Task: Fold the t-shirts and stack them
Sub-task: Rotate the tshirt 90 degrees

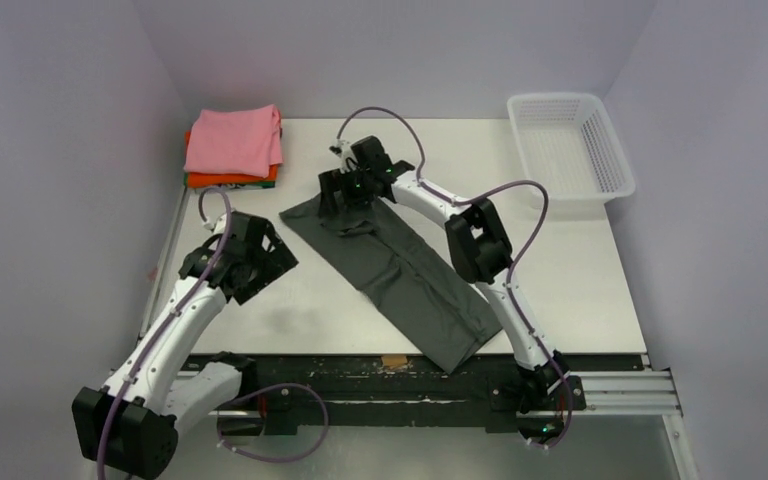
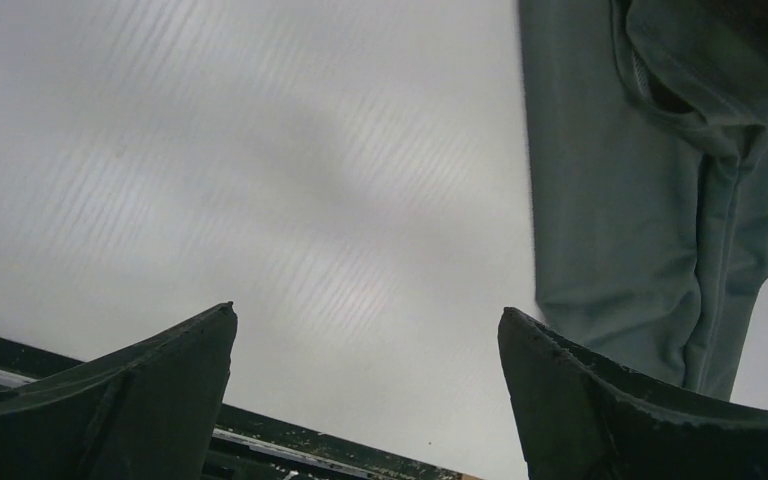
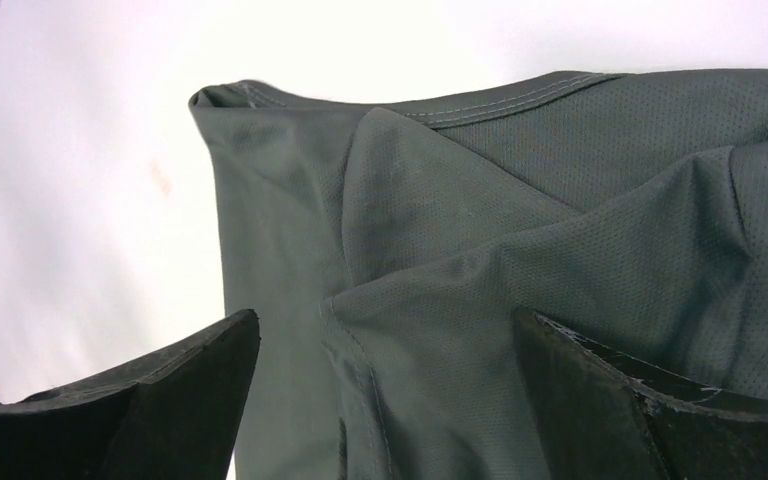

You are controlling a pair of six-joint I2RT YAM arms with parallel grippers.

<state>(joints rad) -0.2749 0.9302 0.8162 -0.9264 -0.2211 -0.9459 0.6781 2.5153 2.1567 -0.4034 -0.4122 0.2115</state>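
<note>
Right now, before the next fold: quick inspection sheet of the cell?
Surface: white table.
Job's things: grey t-shirt lies mid-table as a long diagonal strip; pink t-shirt folded on orange t-shirt, far left corner.
Clutter: white mesh basket, far right corner, nothing seen inside.
Grippers: left gripper open over bare table; right gripper open over the grey shirt's far end.
Cables: purple cables loop off both arms.
Surroundings: plain walls; black beam and metal rails along the table's front edge.

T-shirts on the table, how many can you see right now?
3. The dark grey t-shirt lies as a long strip in the middle. The folded pink t-shirt sits on the orange t-shirt at the far left corner of the table. More may be hidden under that stack.
</note>
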